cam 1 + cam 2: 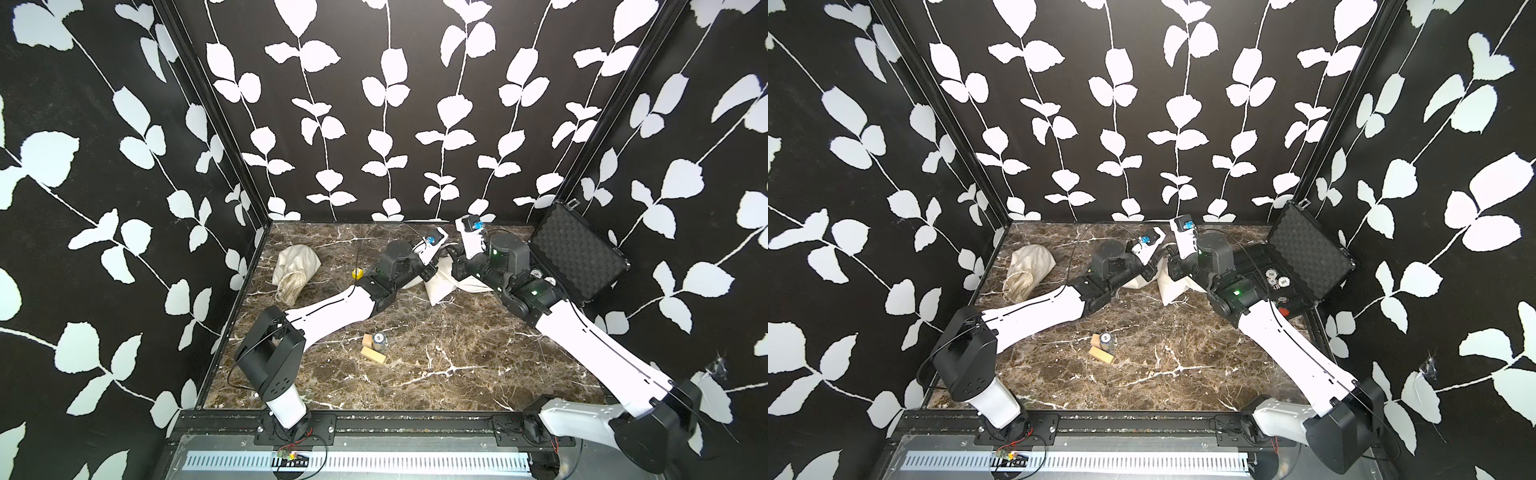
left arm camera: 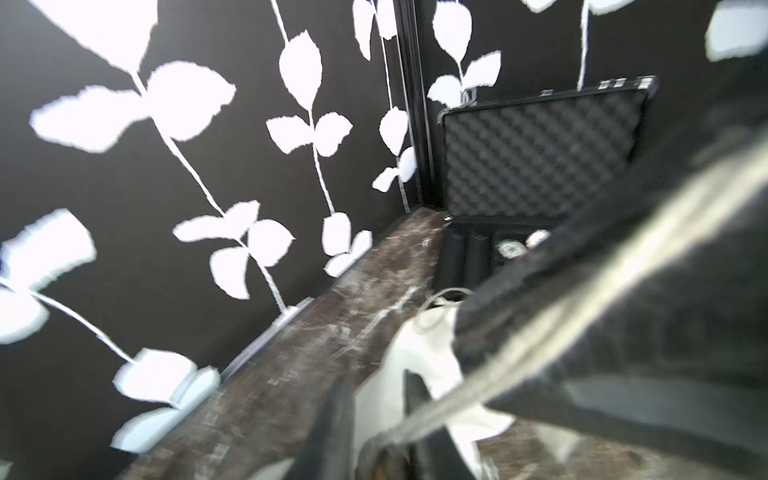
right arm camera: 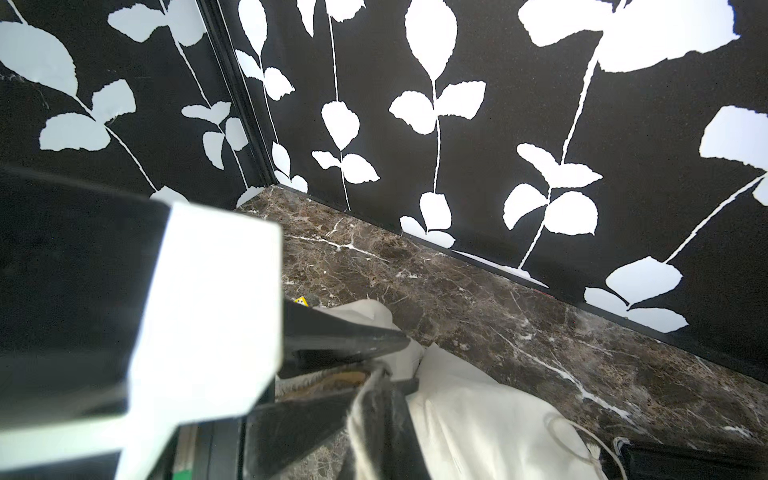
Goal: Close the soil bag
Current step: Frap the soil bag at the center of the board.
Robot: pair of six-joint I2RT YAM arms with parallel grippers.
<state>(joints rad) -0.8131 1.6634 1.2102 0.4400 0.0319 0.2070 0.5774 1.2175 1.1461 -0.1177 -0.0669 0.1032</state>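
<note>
The soil bag is a white cloth sack lying at the back middle of the marble table, mostly hidden under both wrists. My left gripper and right gripper meet tip to tip over its mouth. In the left wrist view a pale drawstring runs taut from my left gripper to the right one, above the soil bag. In the right wrist view the drawstring lies pinched in my right gripper beside the soil bag. The right is shut on the string; the left is still closing.
A second cloth sack lies open-mouthed at the back left. A yellow die sits near the left forearm. Two wooden blocks and a small can lie mid-table. An open foam-lined black case with chips stands against the right wall.
</note>
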